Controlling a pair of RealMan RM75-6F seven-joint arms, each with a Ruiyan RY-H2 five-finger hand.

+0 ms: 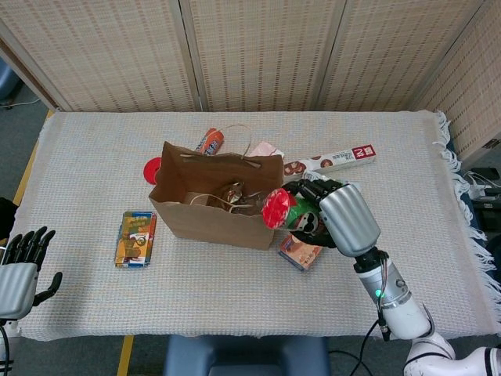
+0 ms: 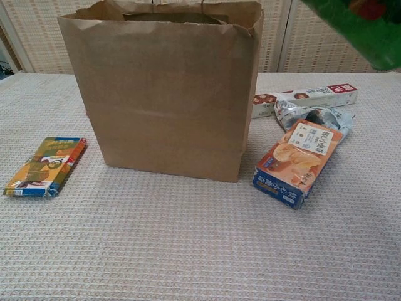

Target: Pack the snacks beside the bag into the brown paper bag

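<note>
Green snack can [image 1: 283, 210] with red cap, held lying sideways in the air, cap end pointing toward the brown paper bag [image 1: 217, 205]. It sits level with the bag's right rim, just outside the opening. In the chest view only a green blur of it [image 2: 357, 28] shows at the top right corner.

Right hand [image 1: 335, 215] grips the can, fingers wrapped around its body; forearm runs down to the lower right.

Bag stands upright and open near the middle of the tabletop [image 1: 407, 235]. Items already lie inside, among them something with a white cap; the rest cannot be made out.

Just right of the bag: an orange and blue snack box [image 2: 297, 162] lying flat, partly under the raised hand in the head view. Behind it a crinkled silvery packet [image 2: 313, 113], then a long red and white box [image 2: 307, 96].

Behind the bag: a red and white packet [image 1: 209, 141], a pink item [image 1: 264, 149], a red round shape [image 1: 153, 168] at the bag's left rear corner.

Left of the bag, well apart: a flat colourful pack [image 1: 135, 238].

Left hand [image 1: 19, 270] at the tabletop's near left edge, fingers apart and extended, holding nothing.
</note>
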